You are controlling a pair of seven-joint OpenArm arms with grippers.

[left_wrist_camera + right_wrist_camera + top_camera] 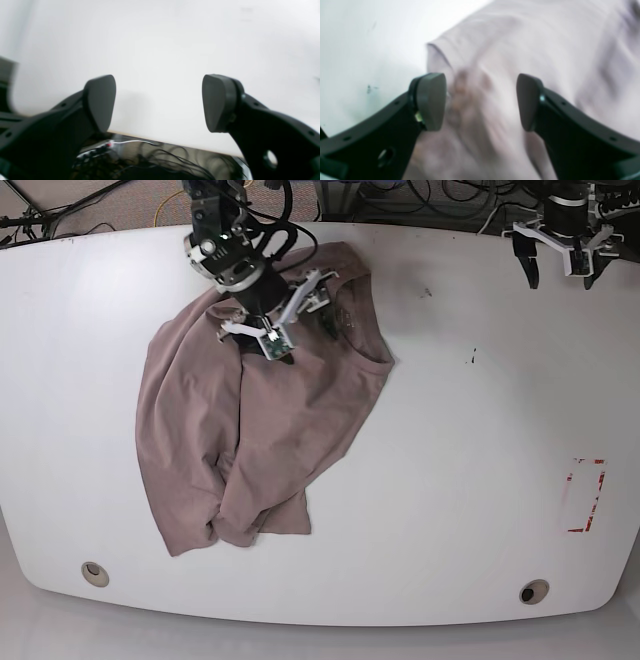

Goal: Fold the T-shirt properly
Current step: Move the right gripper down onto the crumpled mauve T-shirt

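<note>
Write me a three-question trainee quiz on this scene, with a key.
1. True or false: the shirt lies neatly folded into a rectangle.
2. Multiple choice: which gripper is over the shirt in the base view? A) left gripper B) right gripper C) both
3. Fill in the blank: the jaws of the left gripper stand ____, with nothing between them.

Key: 1. false; 2. B; 3. open
</note>
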